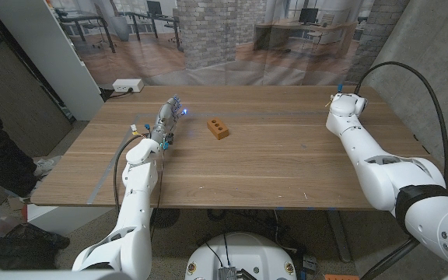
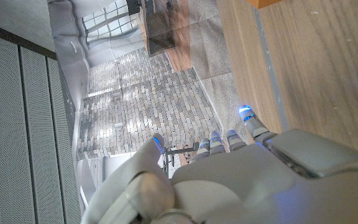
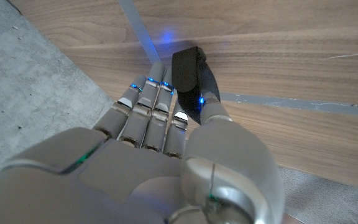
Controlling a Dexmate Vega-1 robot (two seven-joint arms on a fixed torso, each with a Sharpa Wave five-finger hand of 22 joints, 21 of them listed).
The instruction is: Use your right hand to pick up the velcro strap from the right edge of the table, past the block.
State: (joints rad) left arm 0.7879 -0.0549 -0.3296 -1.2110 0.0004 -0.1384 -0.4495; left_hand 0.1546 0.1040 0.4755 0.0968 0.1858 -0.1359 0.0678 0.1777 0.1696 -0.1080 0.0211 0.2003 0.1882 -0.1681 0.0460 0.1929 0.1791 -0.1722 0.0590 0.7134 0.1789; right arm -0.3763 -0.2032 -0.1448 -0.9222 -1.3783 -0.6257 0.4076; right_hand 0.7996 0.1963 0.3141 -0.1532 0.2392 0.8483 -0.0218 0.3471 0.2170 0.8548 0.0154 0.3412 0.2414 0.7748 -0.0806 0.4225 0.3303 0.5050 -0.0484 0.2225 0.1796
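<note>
Head view: a wooden table (image 1: 286, 171) is seen with both arms reaching over it. The right arm (image 1: 379, 167) is stretched to the far right corner of the table, where the right hand (image 1: 342, 103) is placed at the edge. The left hand (image 1: 166, 118) is held over the left part of the table, well apart from the small orange block (image 1: 219, 129) that lies near the middle. In the right wrist view the right hand (image 3: 160, 143) is seen with its fingers (image 3: 143, 102) laid close together, and the black velcro strap (image 3: 190, 74) is pinched between them and the thumb, just over the wood. In the left wrist view the left hand (image 2: 229, 180) is shown with fingers slightly apart, and nothing is held in it.
</note>
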